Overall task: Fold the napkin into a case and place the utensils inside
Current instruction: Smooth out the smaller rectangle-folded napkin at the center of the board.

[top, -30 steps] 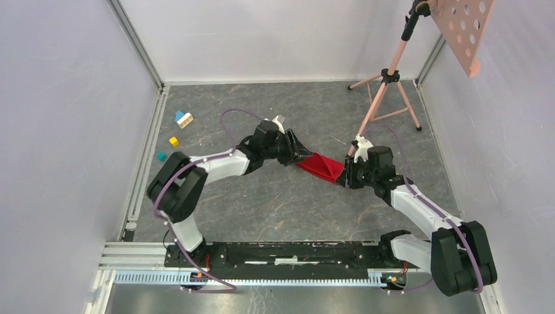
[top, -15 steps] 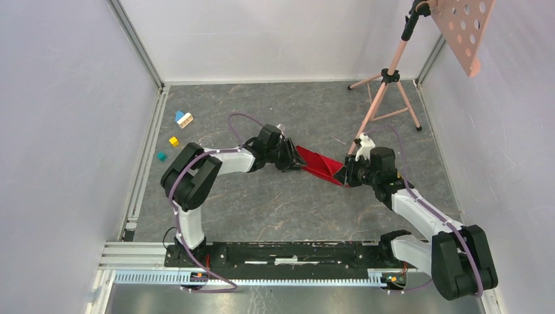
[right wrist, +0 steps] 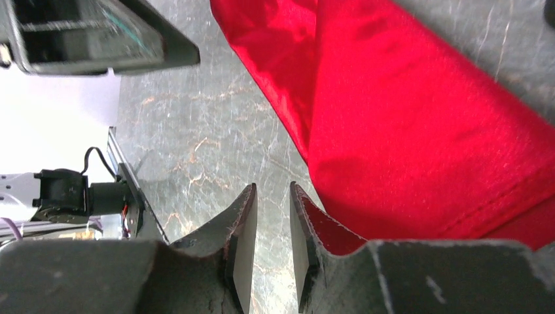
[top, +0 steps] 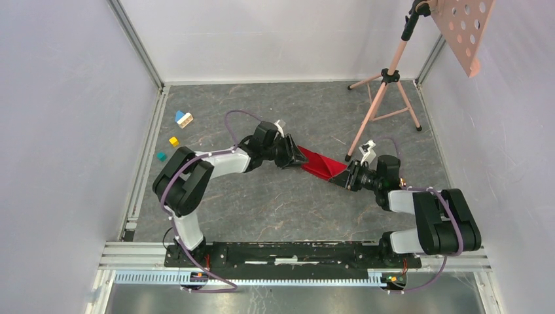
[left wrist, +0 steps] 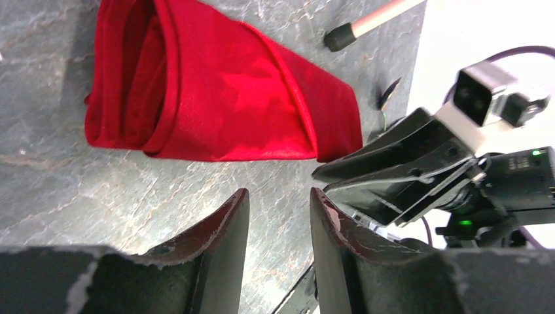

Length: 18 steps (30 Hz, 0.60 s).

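Both empty: left tool (left wrist: 279, 196) spread, right tool (right wrist: 272, 190) narrowly parted, flanking napkin (top: 321, 163).

In the right wrist view, one finger of the right end effector (right wrist: 271, 245) hides part of the napkin (right wrist: 419, 124), so we cannot tell whether it touches the cloth. The top and right picture edges crop the napkin there, and the top edge crops it in the left wrist view. The blocks (top: 184, 119) near the table's left edge are small but can be made out.

Right arm (top: 411, 196) lower and more folded; left hand (left wrist: 278, 196) narrower.
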Available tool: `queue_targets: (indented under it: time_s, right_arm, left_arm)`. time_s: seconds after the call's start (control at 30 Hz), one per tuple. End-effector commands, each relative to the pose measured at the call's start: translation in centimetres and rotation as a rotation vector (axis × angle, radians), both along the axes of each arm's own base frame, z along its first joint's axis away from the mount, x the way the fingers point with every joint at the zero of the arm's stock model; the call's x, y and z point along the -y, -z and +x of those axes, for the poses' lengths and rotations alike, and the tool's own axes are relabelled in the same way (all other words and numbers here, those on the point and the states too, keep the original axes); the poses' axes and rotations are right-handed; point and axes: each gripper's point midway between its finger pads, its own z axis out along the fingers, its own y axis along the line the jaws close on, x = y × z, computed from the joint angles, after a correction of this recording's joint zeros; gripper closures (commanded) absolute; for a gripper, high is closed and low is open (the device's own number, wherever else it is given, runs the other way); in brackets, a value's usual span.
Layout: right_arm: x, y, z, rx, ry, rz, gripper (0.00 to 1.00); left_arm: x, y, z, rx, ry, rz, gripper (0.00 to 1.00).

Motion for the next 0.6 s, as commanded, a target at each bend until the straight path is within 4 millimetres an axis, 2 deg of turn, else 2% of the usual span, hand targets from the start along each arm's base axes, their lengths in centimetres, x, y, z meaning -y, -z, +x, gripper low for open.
queue_targets:
  time_s: [0.0, 0.07, 0.2, 0.3, 0.43, 0.5, 0.57]
  right_arm:
    - [-0.5, -0.6, -0.4, 0.077, -0.049, 0.043, 0.69]
    - [-0.1, 0.5, -0.8, 0.057, -0.044, 0.023, 0.69]
    - [-0.1, 1.2, -1.3, 0.039, -0.05, 0.031, 0.69]
    - [-0.6, -0.3, -1.3, 0.048, -0.062, 0.081, 0.69]
    - [-0.7, -3.9, -0.1, 0.126, -0.07, 0.087, 0.66]
    - [-0.5, -5.0, 1.0, 0.15, -0.06, 0.06, 0.63]
    - [0.1, -5.0, 2.1, 0.151, -0.035, 0.037, 0.59]
  left_arm:
    - [0.8, -1.6, 2.1, 0.019, -0.009, -0.071, 0.53]
    - [0.5, -0.5, 2.6, 0.006, -0.022, -0.059, 0.53]
    - [0.4, 1.0, 2.9, -0.013, -0.014, -0.042, 0.54]
    - [0.1, 1.7, 2.9, -0.016, -0.004, -0.009, 0.54]
    - [-0.9, 2.7, 3.0, -0.021, -0.023, 0.027, 0.54]
    - [-1.1, 3.1, 2.9, -0.028, -0.023, 0.034, 0.54]
    - [-1.1, 3.3, 2.8, -0.034, -0.021, 0.036, 0.54]
